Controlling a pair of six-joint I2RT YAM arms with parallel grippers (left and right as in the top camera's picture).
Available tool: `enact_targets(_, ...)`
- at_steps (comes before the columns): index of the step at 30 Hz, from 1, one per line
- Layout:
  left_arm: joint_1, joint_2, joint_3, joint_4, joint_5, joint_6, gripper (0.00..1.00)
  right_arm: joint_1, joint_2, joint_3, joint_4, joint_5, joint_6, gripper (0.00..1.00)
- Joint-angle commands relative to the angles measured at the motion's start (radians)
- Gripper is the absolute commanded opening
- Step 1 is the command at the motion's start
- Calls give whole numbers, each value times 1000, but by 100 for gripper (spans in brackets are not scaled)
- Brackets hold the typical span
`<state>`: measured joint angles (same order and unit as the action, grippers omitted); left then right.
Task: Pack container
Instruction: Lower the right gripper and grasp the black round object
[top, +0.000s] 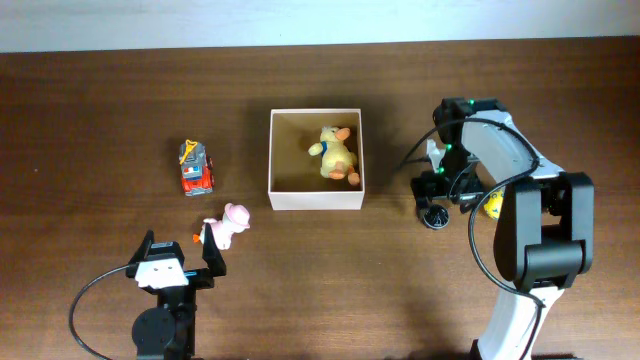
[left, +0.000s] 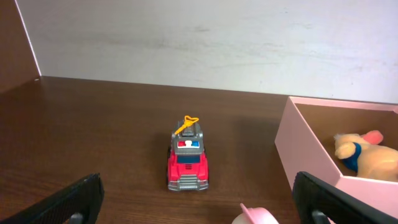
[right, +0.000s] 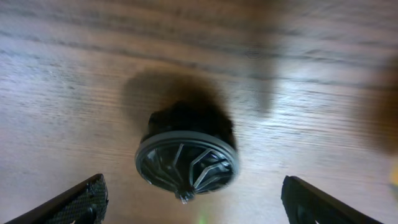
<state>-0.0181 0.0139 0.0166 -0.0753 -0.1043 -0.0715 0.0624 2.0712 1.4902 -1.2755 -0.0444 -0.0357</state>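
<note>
My left tool (top: 180, 246) is wide open beside the pink toy (top: 230, 222). My right tool (right: 202, 206) is open over a dark wheel (right: 186, 163). The container (top: 316, 200) sits centered on the table (top: 90, 120), a yellow plush (top: 337, 153) inside.

I run this rig in what looks like a robotics lab bench rather than a home. A bare dark wood-grain table (top: 90, 120) sits against a plain pale wall (left: 217, 43). The left arm (top: 165, 300) and right arm (top: 540, 230) stand on it, a loose cable (top: 75, 308) trails, and a toy fire truck (top: 196, 170) lies out.
</note>
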Motion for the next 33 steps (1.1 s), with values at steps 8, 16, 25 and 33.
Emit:
enact_targets(8, 6, -6, -7, 2, 11, 13, 99, 3, -18, -90, 80, -57, -17, 92)
enact_targets(16, 6, -6, -7, 2, 11, 13, 99, 3, -18, -90, 111, -56, -12, 88)
enact_targets(25, 6, -6, -7, 2, 11, 13, 99, 3, -18, -90, 109, -57, -9, 70)
enact_targets(33, 6, -6, -7, 2, 11, 13, 99, 3, -18, -90, 109, -57, -9, 64)
